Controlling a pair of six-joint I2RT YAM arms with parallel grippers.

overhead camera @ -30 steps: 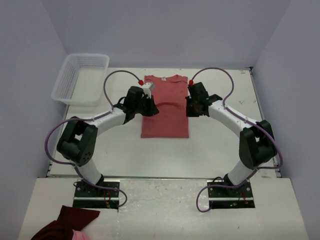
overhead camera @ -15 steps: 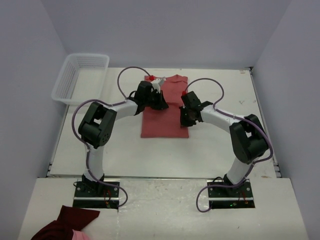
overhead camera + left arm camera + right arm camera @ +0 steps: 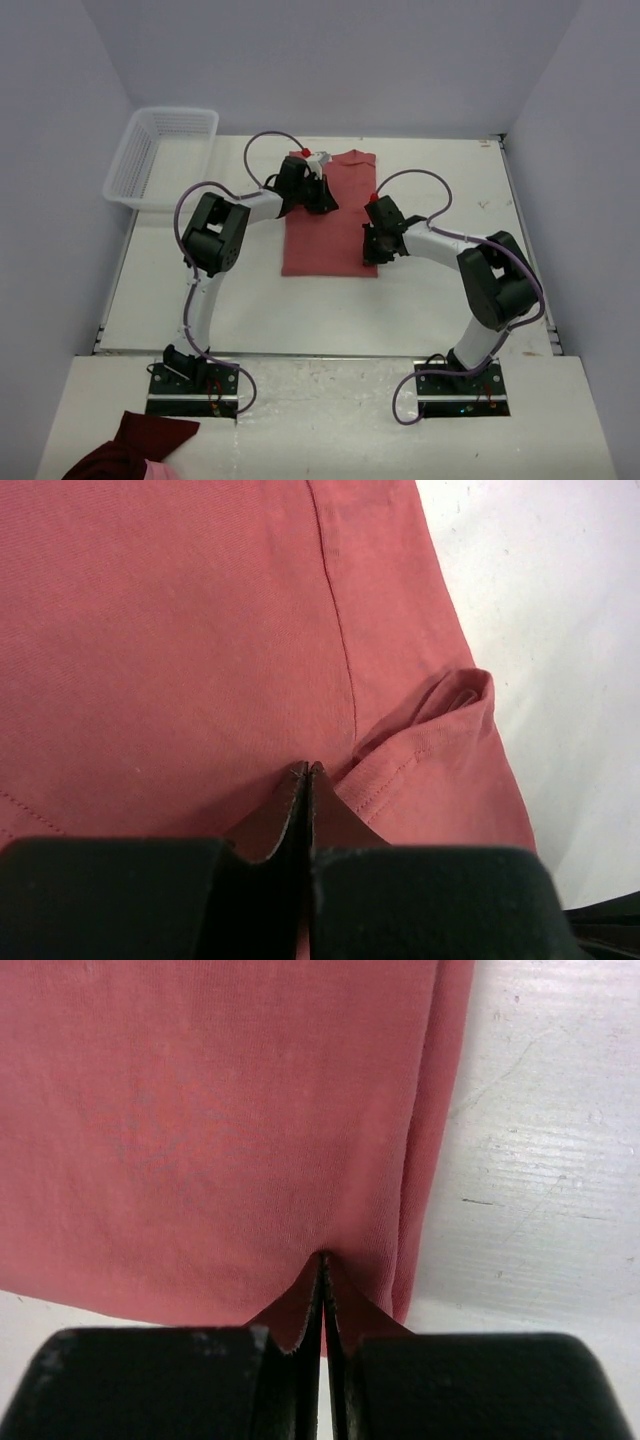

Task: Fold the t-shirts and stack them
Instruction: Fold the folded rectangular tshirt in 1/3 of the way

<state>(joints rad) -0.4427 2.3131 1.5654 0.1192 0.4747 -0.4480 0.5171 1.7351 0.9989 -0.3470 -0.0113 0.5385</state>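
One salmon-red t-shirt (image 3: 335, 235) lies flat on the table, folded into a long narrow rectangle. My left gripper (image 3: 325, 203) is over its far left part. In the left wrist view the gripper (image 3: 308, 768) is shut with its tips on the cloth (image 3: 180, 630), beside a tucked sleeve fold (image 3: 440, 715). My right gripper (image 3: 369, 243) is over the shirt's near right edge. In the right wrist view it (image 3: 322, 1256) is shut with its tips on the cloth (image 3: 200, 1110), close to the hem and the right edge. I see no cloth between either pair of jaws.
A white mesh basket (image 3: 160, 155) stands at the far left of the table. A dark maroon cloth bundle (image 3: 135, 450) with a pink patch lies on the near ledge, bottom left. Bare white table (image 3: 450, 180) lies right of the shirt.
Both grippers have moved inward onto the shirt: the left one toward the far end, the right one toward the near right corner. The shirt has kept its shape.
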